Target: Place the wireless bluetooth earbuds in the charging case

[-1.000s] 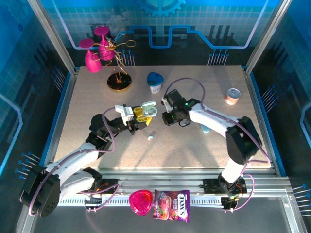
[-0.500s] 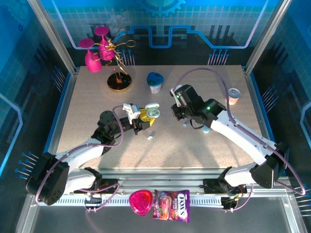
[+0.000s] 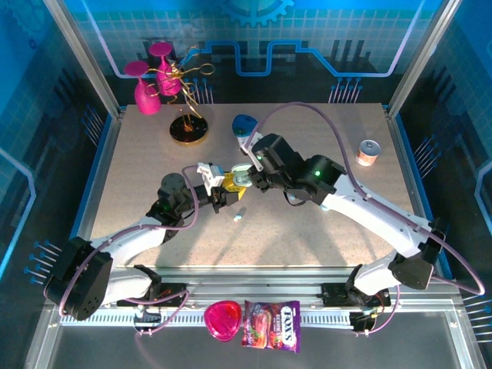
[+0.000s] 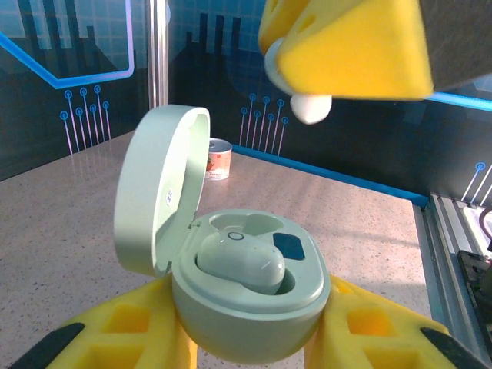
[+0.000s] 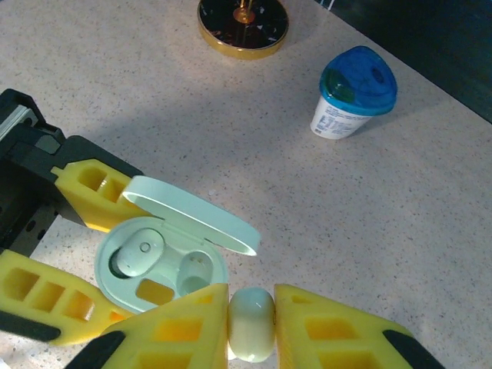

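Right gripper (image 5: 252, 306) holds an earbud (image 5: 252, 327) over the open case (image 4: 246, 307) in the left gripper (image 4: 250, 338).
Left jaws clamp the case's sides, with its opening up and its lid (image 4: 157, 200) hinged upright. A seated earbud (image 4: 240, 261) fills one well and the second well (image 5: 192, 269) beside it is open. Right jaws pinch the held earbud, long axis along the fingers, rounded end toward the case, close above but apart. A loose earbud (image 3: 238, 217) lies on the table (image 3: 323, 231) just in front. A blue-lidded cup (image 5: 355, 92) stands close behind the right arm. The can (image 3: 370, 152) and gold stand (image 3: 188, 131) are well apart, with bare tabletop to the right and front.
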You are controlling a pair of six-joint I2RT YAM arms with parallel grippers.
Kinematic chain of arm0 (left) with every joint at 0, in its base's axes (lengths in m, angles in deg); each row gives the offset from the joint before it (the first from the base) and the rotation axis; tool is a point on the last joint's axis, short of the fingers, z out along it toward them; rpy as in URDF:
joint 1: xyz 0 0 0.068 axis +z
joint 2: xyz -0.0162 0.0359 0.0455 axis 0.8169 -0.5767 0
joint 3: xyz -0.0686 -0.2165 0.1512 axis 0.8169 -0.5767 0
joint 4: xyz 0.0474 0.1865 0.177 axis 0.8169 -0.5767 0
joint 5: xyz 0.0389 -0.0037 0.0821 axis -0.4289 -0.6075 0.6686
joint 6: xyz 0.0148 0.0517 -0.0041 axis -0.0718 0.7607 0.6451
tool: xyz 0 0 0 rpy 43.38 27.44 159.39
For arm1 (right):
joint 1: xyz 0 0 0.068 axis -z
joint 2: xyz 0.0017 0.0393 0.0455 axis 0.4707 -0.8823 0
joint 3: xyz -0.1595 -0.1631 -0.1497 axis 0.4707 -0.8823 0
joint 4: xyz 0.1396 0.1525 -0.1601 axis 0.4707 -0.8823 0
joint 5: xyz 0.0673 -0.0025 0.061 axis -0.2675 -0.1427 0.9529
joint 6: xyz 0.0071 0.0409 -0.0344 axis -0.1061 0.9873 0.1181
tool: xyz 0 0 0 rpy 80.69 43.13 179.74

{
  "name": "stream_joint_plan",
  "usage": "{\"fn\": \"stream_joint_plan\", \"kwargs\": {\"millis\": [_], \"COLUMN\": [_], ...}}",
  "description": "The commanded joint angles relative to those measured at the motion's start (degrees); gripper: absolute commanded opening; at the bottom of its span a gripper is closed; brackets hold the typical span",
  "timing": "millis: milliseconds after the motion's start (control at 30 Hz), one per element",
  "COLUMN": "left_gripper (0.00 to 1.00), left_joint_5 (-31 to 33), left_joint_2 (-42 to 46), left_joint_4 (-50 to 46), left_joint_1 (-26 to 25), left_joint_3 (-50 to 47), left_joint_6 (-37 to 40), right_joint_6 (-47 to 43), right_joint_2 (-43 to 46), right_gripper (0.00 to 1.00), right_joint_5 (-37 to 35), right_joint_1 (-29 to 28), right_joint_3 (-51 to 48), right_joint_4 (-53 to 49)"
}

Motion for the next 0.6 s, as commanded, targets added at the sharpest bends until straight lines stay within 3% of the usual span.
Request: {"fn": "stream_joint_plan", "kwargs": {"millis": [0,567], "left_gripper": [0.32,0.31], "left_joint_5": [0.12,0.53], "left_joint_2": [0.72,2.23], "left_joint_4": [-0.86,-2.21], "left_joint_1": [0.25,0.21], "left_joint_3": [2.26,3.63], "left_joint_6": [-1.5,-5.15], "right_joint_6": [-1.89,-2.66], "right_joint_2": [-2.11,-4.78], "right_gripper": [0.2,0.21], "right_joint_5": [0.06,1.93], "right_joint_1": [-0.86,-0.93], "right_joint_3": [2.22,1.58], "right_joint_4": [-0.46,0.87]}}
